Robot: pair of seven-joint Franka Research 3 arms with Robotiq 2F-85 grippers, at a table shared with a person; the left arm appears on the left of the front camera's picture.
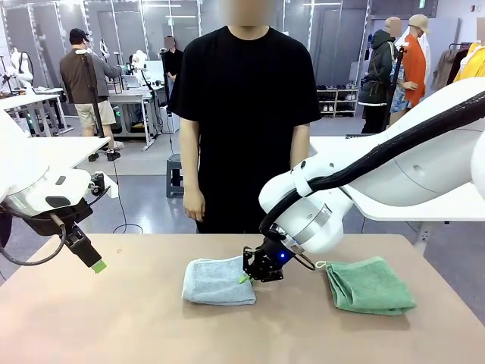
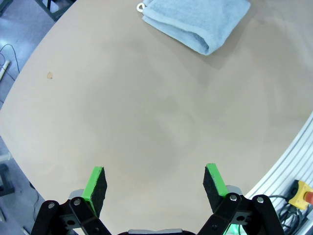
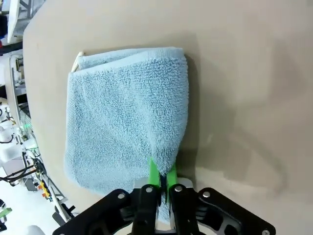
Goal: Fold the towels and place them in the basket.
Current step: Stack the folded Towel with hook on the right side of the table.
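A folded pale blue-grey towel (image 1: pixel 218 280) lies in the middle of the table; the left wrist view has it at the top (image 2: pixel 198 22), and it spreads across the right wrist view (image 3: pixel 127 117). My right gripper (image 1: pixel 246 277) is at the towel's right edge, shut on that edge, its green pads pinching the cloth (image 3: pixel 162 172). A folded mint green towel (image 1: pixel 369 285) lies to the right of that gripper. My left gripper (image 2: pixel 154 183) hangs open above bare table at the left, its one visible green fingertip (image 1: pixel 98 266) well clear of both towels. The basket is out of view.
A person in a black shirt (image 1: pixel 242 121) stands at the far edge of the table, arms hanging down. The tan table (image 1: pixel 114 318) has free room at the left and along the front. A yellow box with a red button (image 2: pixel 301 193) sits off the table's edge.
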